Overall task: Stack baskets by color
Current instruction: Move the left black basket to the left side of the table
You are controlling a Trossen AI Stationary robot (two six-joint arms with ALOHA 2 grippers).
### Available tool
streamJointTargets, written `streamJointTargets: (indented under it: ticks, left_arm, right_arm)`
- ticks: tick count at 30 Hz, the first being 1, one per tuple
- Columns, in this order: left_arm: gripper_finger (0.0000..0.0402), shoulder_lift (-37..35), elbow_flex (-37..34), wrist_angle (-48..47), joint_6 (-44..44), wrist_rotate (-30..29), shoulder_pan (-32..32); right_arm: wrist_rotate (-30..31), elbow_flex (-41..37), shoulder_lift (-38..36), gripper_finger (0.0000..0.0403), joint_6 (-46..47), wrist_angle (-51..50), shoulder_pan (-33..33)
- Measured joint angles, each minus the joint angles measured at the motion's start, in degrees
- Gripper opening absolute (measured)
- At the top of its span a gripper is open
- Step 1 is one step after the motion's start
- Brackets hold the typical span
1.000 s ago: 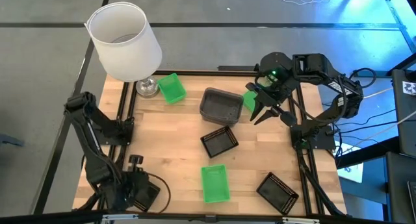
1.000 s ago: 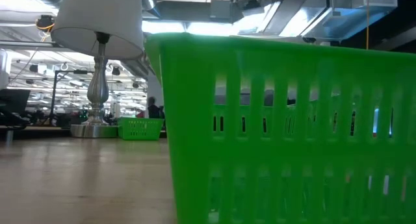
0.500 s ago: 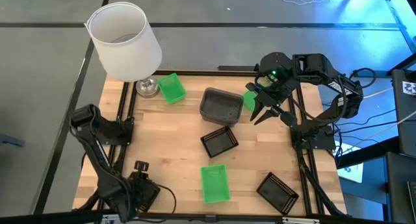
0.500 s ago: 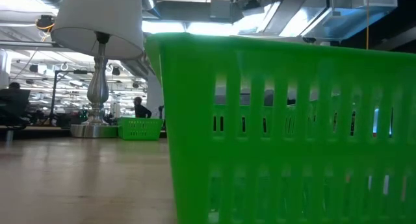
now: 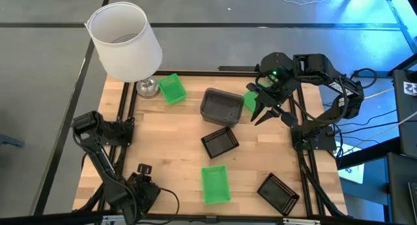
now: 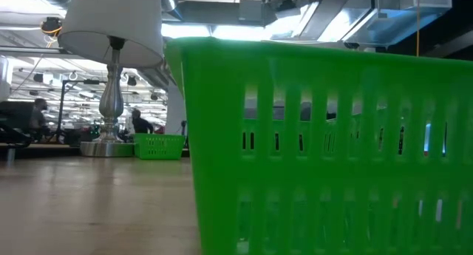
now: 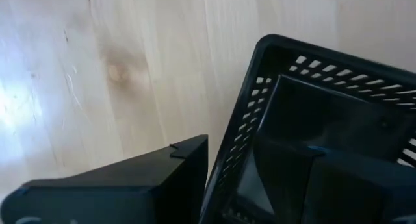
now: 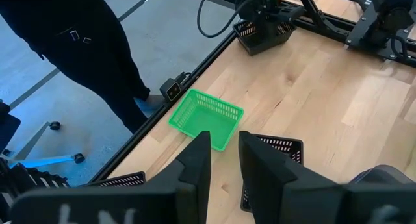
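The baskets are small plastic boxes with lots of little holes in their walls. Seven lie on the wooden table (image 5: pixel 176 140).

One green basket (image 5: pixel 172 88) sits just beside the foot of the lamp (image 5: pixel 124 39), which has a big white shade. A grey basket (image 5: pixel 221 105) sits in the middle near the back. Just beside it is a second green basket (image 5: pixel 249 101), partly hidden under the right gripper (image 5: pixel 260 114). A black basket (image 5: pixel 219 142) sits in the middle of the table, turned a bit. A third green basket (image 5: pixel 215 184) lies near the front edge, and in the low view it fills most of the picture. Another black basket (image 5: pixel 278 192) lies at the front right corner.

The right gripper hangs over the back right part of the table. Its fingers (image 8: pixel 198 152) are a little apart and hold nothing.

The left gripper (image 5: pixel 140 189) is low at the front left corner. It holds nothing, and a black basket (image 7: pixel 312 120) sits on the table in front of it.

The table is pale wood with a black metal frame (image 5: pixel 120 130). The floor (image 5: pixel 39 88) around it is grey. A person in dark clothes (image 8: pixel 84 49) stands beside the table. Far behind is a big bright room with desks and small, blurry people (image 6: pixel 139 120).
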Motion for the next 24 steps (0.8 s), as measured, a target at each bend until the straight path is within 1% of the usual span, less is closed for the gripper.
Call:
streamJointTargets:
  ticks: [6,12,18,24]
  left_arm:
    - [0.0115,1.8,-0.74,0.98,-0.02,0.19,0.39]
    - [0.0115,1.87,-1.84,1.67,-0.43,-0.01,0.5]
    - [0.0115,1.87,-1.84,2.27,-0.43,-1.95,0.5]
    - [0.0115,1.85,-1.85,2.87,-0.64,-2.66,0.85]
  right_arm:
    - [0.02,0.0,0.0,0.0081,0.02,-0.02,0.0]
    - [0.02,0.0,0.0,0.0081,0.01,-0.02,0.0]
    - [0.02,0.0,0.0,0.0081,0.13,-0.02,0.0]
    - [0.02,0.0,0.0,0.0081,0.17,-0.02,0.0]
